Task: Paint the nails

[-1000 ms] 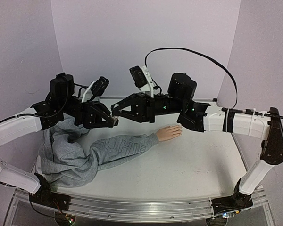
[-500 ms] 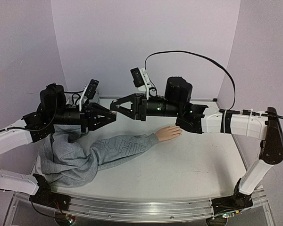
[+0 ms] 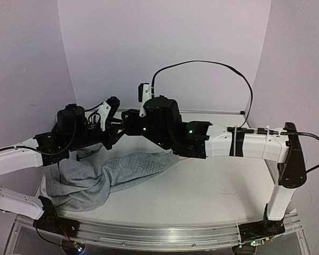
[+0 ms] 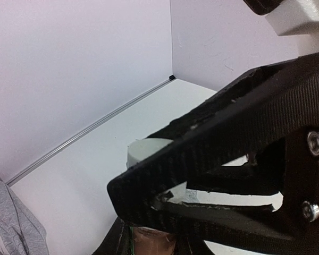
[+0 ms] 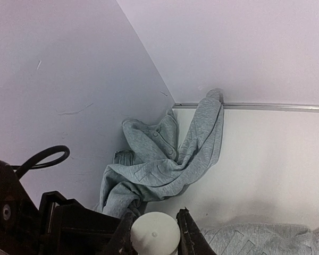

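My left gripper (image 3: pixel 116 130) and right gripper (image 3: pixel 129 119) meet tip to tip above the table's back left. In the left wrist view, the left gripper (image 4: pixel 149 204) is shut on a small bottle with a pale cap (image 4: pixel 149 149) and a brownish body (image 4: pixel 154 239). Seen from the right wrist, the right gripper (image 5: pixel 154 217) is shut on that round white cap (image 5: pixel 155 235), one finger on each side. The grey sweatshirt sleeve (image 3: pixel 141 167) lies below them. The mannequin hand and its nails are hidden under my right arm.
The bunched grey sweatshirt body (image 3: pixel 74 180) fills the table's left side, and more of it (image 5: pixel 165 159) is heaped against the back left corner. Lilac walls (image 3: pixel 165 53) close in the back and sides. The right arm's black cable (image 3: pixel 202 64) loops overhead.
My right arm has swung left and forward, now covering the mannequin hand. The left gripper rose to meet it, and the right fingers closed on the bottle's cap.
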